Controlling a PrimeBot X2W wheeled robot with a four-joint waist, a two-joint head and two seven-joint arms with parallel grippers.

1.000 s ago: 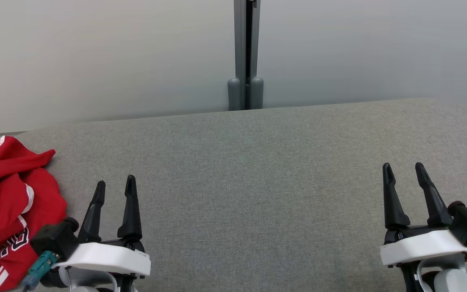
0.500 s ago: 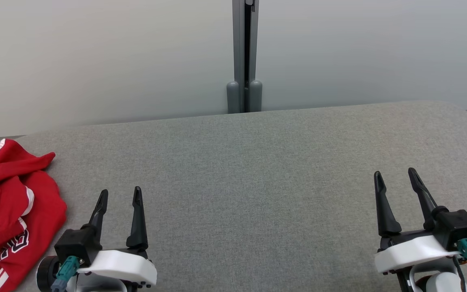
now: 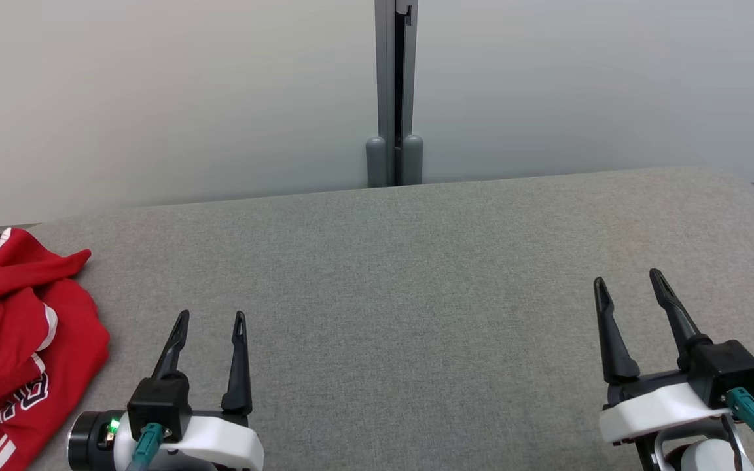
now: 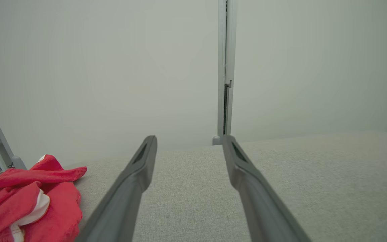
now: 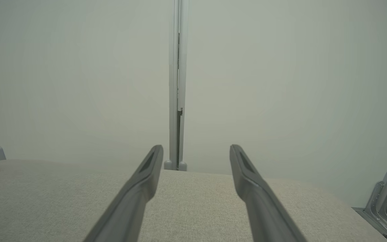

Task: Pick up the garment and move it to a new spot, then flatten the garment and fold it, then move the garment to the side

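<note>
Lab: partition panels [image 3: 154,98], padded table [image 3: 416,275]

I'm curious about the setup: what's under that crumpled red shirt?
The crumpled red jersey with white trim lies on the grey woven-fabric surface, near its left end. Anything beneath its folds is hidden by the cloth.

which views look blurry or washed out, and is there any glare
Head view: sharp, evenly lit, no glare, garment saturated red. Left wrist view: hazy, low contrast, left gripper fingers soft up close, garment pinker. Right wrist view: same milky haze, wall washed out, right gripper fingers soft.
</note>
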